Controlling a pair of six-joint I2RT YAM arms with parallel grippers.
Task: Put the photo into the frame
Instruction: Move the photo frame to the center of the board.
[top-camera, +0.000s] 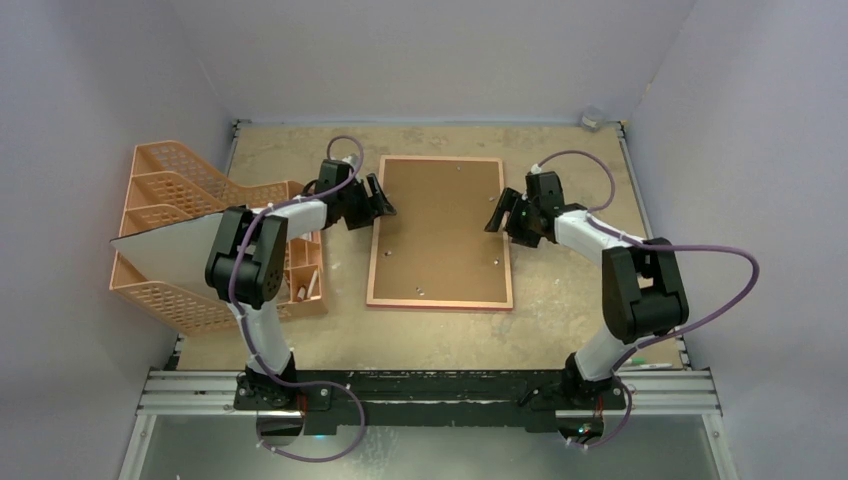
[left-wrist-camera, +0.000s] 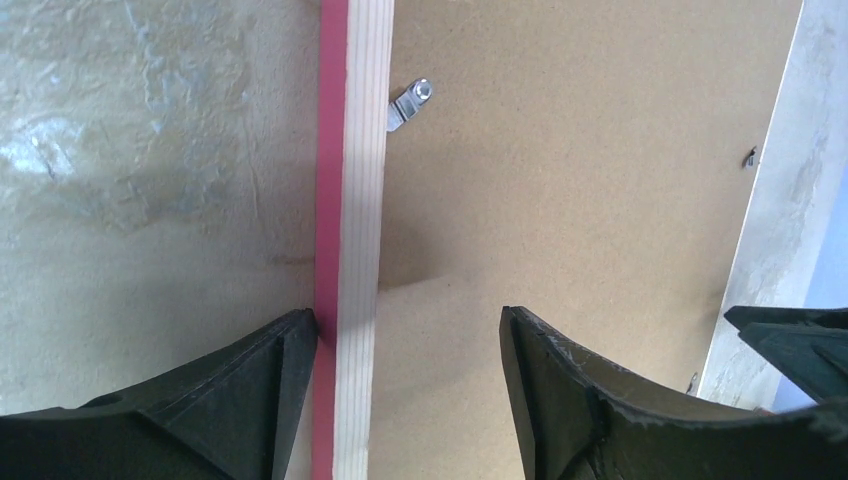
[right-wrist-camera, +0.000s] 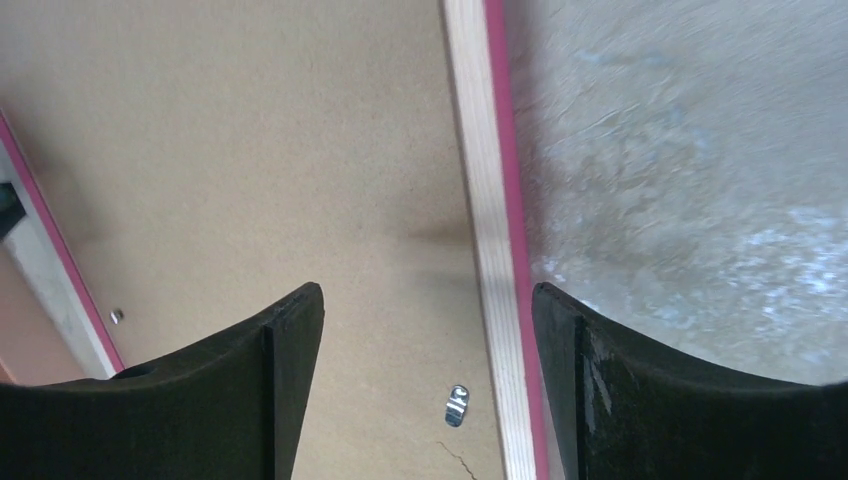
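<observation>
L gripper (left-wrist-camera: 405, 315): jaws wide apart, straddling the left rail of the frame (left-wrist-camera: 360, 200). Outer finger sits against the pink side, inner finger over the brown backing board (top-camera: 440, 225); nothing held. R gripper (right-wrist-camera: 428, 295): jaws also apart, straddling the right rail, nothing gripped. Frame lies flat, back up, mid tabletop (top-camera: 560, 330), w/ board seated inside and a small metal clip (left-wrist-camera: 410, 103) by the rail. Photo (top-camera: 165, 248), white side up, rests across the orange mesh organiser (top-camera: 160, 180) at the tabletop's left edge.

Soft, even light, faint shadows; top view perhaps slightly soft at edges
</observation>
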